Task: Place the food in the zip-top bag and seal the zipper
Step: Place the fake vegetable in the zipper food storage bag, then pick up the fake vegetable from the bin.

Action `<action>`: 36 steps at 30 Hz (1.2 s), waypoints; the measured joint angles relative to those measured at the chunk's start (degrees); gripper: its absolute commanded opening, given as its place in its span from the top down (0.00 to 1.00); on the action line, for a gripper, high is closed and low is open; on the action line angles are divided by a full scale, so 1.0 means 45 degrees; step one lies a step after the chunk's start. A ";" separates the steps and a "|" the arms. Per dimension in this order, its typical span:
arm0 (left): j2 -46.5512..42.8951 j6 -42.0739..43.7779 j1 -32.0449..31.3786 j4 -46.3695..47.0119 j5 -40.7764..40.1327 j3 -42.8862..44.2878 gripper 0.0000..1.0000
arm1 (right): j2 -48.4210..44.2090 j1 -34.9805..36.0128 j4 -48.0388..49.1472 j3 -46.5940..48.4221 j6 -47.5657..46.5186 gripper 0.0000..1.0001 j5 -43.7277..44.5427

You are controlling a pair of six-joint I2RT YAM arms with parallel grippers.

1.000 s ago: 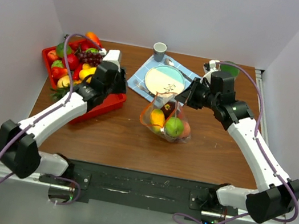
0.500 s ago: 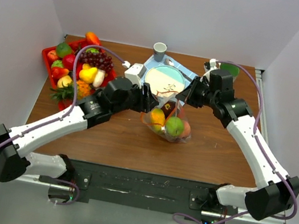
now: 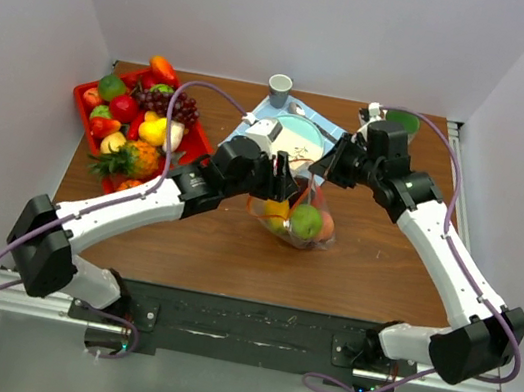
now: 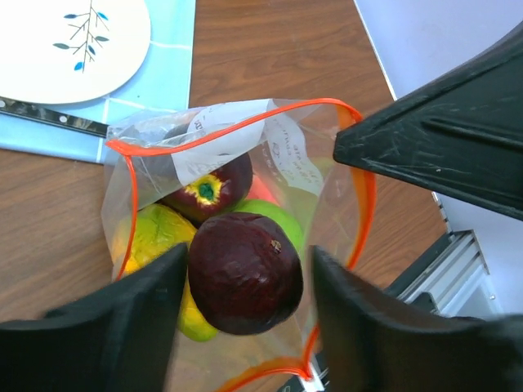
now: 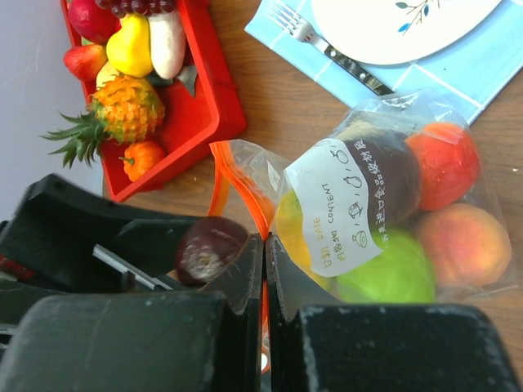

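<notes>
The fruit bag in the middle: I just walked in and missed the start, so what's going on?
The right gripper pinches the zip-top bag by its orange-red zipper, holding the mouth open. The left gripper holds a dark purple fruit over that mouth. Several pieces of food already sit inside; more wait in the red tray.

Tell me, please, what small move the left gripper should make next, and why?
Probably open the left gripper: its dark maroon fruit hangs right over the open mouth of the zip-top bag, whose rim the right gripper pinches.
</notes>
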 measured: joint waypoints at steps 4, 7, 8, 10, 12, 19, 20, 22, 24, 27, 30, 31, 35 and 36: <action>0.0199 0.0024 0.0000 -0.0024 0.0010 0.0282 0.10 | 0.0000 0.0000 -0.0068 0.0087 0.0005 1.00 0.0024; 0.0199 0.0078 0.0000 -0.0029 0.0005 0.0651 0.10 | 0.0000 0.0000 -0.0087 0.0087 0.0005 1.00 0.0029; 0.0199 0.0083 0.0000 -0.0029 0.0000 0.0777 0.13 | 0.0000 0.0000 -0.0087 0.0087 0.0005 1.00 0.0039; 0.0189 0.0102 0.0000 -0.0087 -0.0049 0.0986 0.20 | 0.0000 0.0000 -0.0087 0.0092 0.0005 1.00 0.0058; 0.0073 0.0151 0.0000 -0.0301 -0.0306 0.1083 0.23 | 0.0000 0.0000 -0.0087 0.0087 0.0000 1.00 0.0117; -0.2691 0.0267 0.1175 -0.2914 -0.2463 0.0797 0.34 | -0.0306 0.0000 -0.0078 0.0005 -0.0024 1.00 0.0243; -0.3565 0.0253 0.1919 -0.3298 -0.2827 0.0491 0.35 | -0.0452 0.0000 -0.0078 -0.0087 -0.0029 1.00 0.0243; -0.4765 0.0117 0.3128 -0.3832 -0.3555 -0.0024 0.38 | -0.0641 0.0000 -0.0068 -0.0253 -0.0053 1.00 0.0214; -0.5625 -0.0010 0.4075 -0.4469 -0.4352 -0.0627 0.41 | -0.0758 0.0000 -0.0029 -0.0389 -0.0063 1.00 0.0175; -0.6173 -0.0175 0.5396 -0.5353 -0.5217 -0.1744 0.50 | -0.0811 0.0000 -0.0005 -0.0457 -0.0117 1.00 0.0092; -0.5668 -0.0189 0.6586 -0.5761 -0.5785 -0.2895 0.59 | -0.0826 0.0000 0.0034 -0.0510 -0.0214 1.00 -0.0019; -0.5455 -0.0223 0.6839 -0.5804 -0.5921 -0.3215 0.60 | -0.0826 0.0000 0.0044 -0.0534 -0.0238 1.00 -0.0087; -0.4551 -0.0189 0.7728 -0.5848 -0.6577 -0.4410 0.60 | -0.0826 0.0000 0.0199 -0.0680 -0.0272 1.00 -0.0287; -0.4342 -0.0204 0.7844 -0.5785 -0.6747 -0.4575 0.60 | -0.0826 0.0000 0.0223 -0.0714 -0.0287 1.00 -0.0379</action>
